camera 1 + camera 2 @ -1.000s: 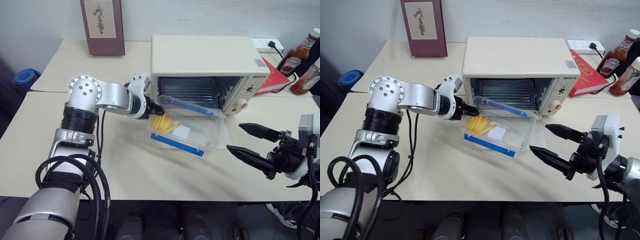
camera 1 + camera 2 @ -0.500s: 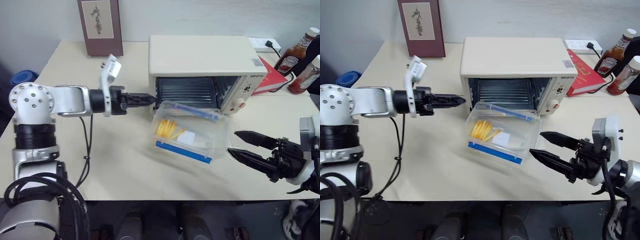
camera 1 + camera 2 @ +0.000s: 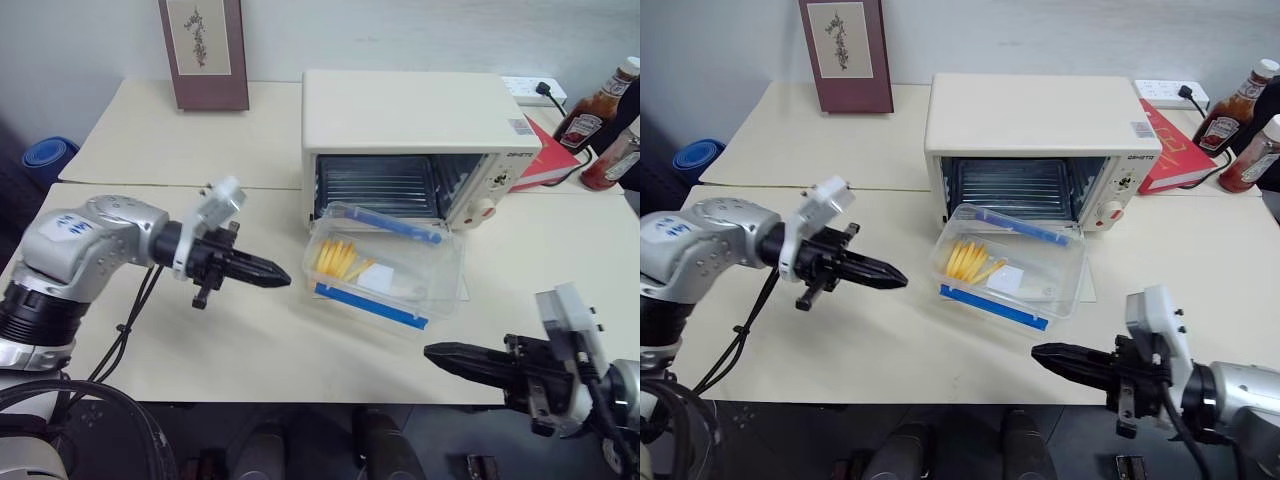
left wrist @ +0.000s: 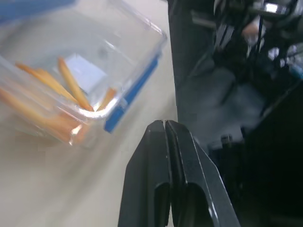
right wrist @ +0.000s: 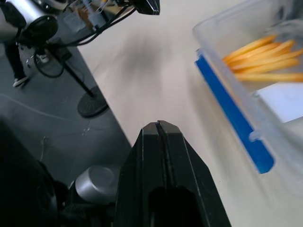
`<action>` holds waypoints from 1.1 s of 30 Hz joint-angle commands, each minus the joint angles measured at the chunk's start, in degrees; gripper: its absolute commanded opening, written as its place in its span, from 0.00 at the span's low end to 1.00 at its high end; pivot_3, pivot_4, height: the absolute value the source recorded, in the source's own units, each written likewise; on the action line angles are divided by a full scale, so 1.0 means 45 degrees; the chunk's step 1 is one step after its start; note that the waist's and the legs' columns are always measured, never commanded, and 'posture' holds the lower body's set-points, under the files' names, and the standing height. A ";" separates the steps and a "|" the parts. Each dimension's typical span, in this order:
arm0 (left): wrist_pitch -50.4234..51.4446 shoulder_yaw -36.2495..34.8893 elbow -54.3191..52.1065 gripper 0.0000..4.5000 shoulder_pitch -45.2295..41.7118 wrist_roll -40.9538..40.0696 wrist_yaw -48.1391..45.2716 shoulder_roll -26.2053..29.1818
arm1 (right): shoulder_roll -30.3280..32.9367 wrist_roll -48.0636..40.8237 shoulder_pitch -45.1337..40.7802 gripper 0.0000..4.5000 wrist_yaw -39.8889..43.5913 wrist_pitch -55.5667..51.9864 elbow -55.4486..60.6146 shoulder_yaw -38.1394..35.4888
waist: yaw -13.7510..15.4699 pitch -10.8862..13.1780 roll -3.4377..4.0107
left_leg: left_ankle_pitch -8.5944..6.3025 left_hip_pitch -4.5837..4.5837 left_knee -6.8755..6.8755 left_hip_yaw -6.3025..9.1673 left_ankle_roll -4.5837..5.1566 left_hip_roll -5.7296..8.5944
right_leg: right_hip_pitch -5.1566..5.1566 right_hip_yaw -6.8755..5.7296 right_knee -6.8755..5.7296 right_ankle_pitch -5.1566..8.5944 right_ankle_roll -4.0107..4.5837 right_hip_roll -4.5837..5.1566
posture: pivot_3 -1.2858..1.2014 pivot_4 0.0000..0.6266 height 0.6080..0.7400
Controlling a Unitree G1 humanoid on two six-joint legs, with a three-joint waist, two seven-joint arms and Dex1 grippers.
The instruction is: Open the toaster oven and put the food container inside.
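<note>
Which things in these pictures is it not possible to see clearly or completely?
- Food container: in the left wrist view its far side is cut off by the picture edge and blurred; the white piece inside cannot be identified.
- Toaster oven: the markings at its knobs are too small in the head views; whether the container sits on the lowered door cannot be told.
- Sauce bottles: cut off by the right edge in the head views.

Two beige tables [image 3: 150,140] abutting, pale wall [image 3: 450,30], dark floor [image 5: 42,123].

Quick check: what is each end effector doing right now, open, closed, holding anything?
Left end effector: closed, holding nothing.
Right end effector: closed, holding nothing.
</note>
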State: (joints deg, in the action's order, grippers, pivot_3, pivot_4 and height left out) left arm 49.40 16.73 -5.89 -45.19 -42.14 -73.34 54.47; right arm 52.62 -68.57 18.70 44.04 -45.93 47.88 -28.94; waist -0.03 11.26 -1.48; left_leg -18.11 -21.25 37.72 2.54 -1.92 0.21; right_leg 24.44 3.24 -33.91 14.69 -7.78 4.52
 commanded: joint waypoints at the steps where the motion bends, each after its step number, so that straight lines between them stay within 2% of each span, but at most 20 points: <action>1: -0.1244 0.0729 -0.0080 0.01 -0.0166 0.1714 -0.0147 -0.0702 | -0.0198 0.1800 -0.0939 0.00 -0.0766 0.0479 -0.0346 0.1678 | -0.0004 0.0000 0.0000 | 0.0003 0.0005 0.0014 -0.0001 0.0006 0.0001 | -0.0013 0.0003 0.0000 0.0003 0.0007 0.0000 | 0.52 0.24 1.00; 6: -0.1539 0.0933 0.0373 0.01 -0.0128 0.2921 0.0549 -0.1923 | -0.0660 0.4004 -0.2592 0.00 -0.2165 0.0589 -0.1405 0.3414 | -0.0037 0.0001 -0.0002 | 0.0004 -0.0013 0.0053 -0.0004 0.0015 0.0001 | 0.0000 0.0012 -0.0026 -0.0005 -0.0006 -0.0001 | 0.52 0.24 1.00; 10: -0.1092 0.0489 0.0498 0.01 0.0055 0.3135 0.1488 -0.2907 | -0.1055 0.5544 -0.3426 0.00 -0.2834 0.0939 -0.2121 0.4065 | -0.0010 0.0001 -0.0002 | -0.0006 -0.0015 0.0056 0.0009 0.0033 0.0002 | 0.0021 0.0005 -0.0081 -0.0016 -0.0028 -0.0003 | 0.52 0.24 1.00; 15: 0.0168 -0.0539 0.0459 0.01 0.0267 0.2824 0.3674 -0.4776 | -0.2417 0.7093 -0.5291 0.00 -0.4128 0.1384 -0.3386 0.4780 | -0.0035 0.0001 -0.0001 | -0.0010 -0.0016 0.0088 0.0008 0.0040 0.0004 | 0.0022 0.0011 -0.0108 -0.0020 -0.0037 -0.0001 | 0.52 0.24 1.00; 20: 0.0392 -0.1304 0.1318 0.01 -0.0111 0.3696 0.6630 -0.6805 | -0.3537 0.8329 -0.6822 0.00 -0.4737 0.1838 -0.4598 0.5358 | -0.0013 0.0000 0.0000 | -0.0008 0.0001 0.0088 0.0015 0.0038 0.0004 | 0.0023 0.0008 -0.0141 -0.0020 -0.0036 -0.0003 | 0.52 0.24 1.00; 27: -0.0538 -0.2084 0.3096 0.01 -0.0965 0.4872 0.8975 -0.8161 | -0.4820 0.9627 -0.8613 0.00 -0.4863 0.2562 -0.6809 0.5975 | -0.0022 -0.0001 0.0002 | 0.0001 0.0001 0.0084 0.0007 0.0023 0.0005 | 0.0042 0.0010 -0.0160 -0.0020 -0.0037 -0.0003 | 0.52 0.24 1.00; 33: -0.1504 -0.2496 0.4634 0.01 -0.1507 0.5305 0.9661 -0.9052 | -0.5909 1.0650 -0.9954 0.00 -0.5113 0.3600 -0.8961 0.6044 | -0.0032 -0.0003 0.0007 | 0.0005 -0.0005 0.0072 0.0006 0.0015 0.0006 | 0.0043 0.0006 -0.0181 -0.0021 -0.0037 -0.0001 | 0.52 0.24 1.00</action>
State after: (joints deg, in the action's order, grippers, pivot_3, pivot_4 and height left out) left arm 45.00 6.86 14.20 -50.39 -18.85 -31.09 14.88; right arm 26.94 -21.91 -24.02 21.86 -32.44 8.97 -0.73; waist -0.17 11.25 -1.45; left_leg -18.07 -21.27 38.05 2.56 -1.88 0.24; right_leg 24.63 3.27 -34.77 14.59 -7.96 4.52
